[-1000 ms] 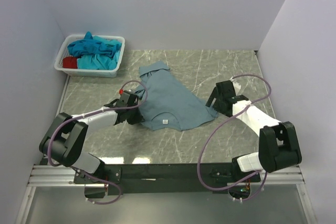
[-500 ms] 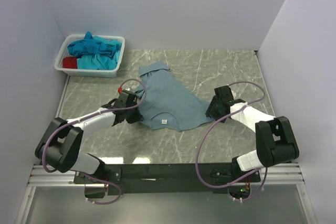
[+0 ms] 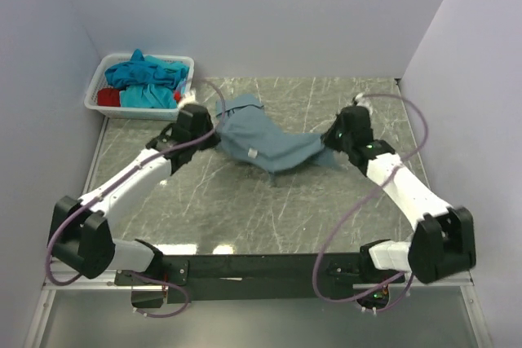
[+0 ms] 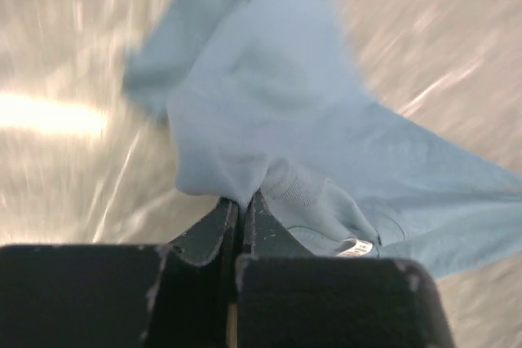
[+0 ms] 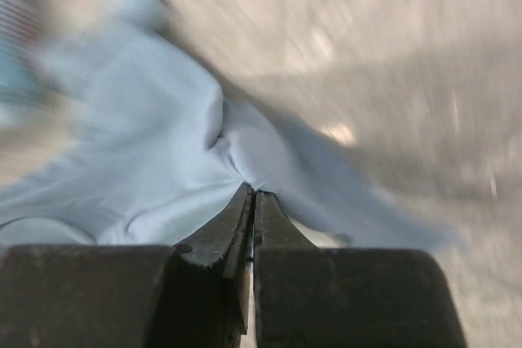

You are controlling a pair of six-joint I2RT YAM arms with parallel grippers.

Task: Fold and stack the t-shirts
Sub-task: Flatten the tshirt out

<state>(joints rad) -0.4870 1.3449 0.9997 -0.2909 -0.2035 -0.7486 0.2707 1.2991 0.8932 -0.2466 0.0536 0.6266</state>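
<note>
**As both grips close, the grey-blue shirt leaves its flat lie**

Whereas a second ago the grey-blue t-shirt (image 3: 269, 151) lay spread near the middle of the table (image 3: 245, 218) with my right jaws wide beside it, both grippers are now clamped on its cloth. My left gripper (image 4: 241, 203) holds a bunched fold, and my right gripper (image 5: 251, 195) holds the opposite edge. The shirt hangs gathered between them, shifted toward the far side.

Judgement: pickup achieved; spreading and folding not yet begun.

The turquoise t-shirts (image 3: 148, 75) and red t-shirt (image 3: 107, 97) lie in the white basket (image 3: 184, 61).

Not established: both wrist views are motion-blurred. I cannot tell whether the sagging middle touches the table, how much cloth each grip holds, or where the sleeves lie.
</note>
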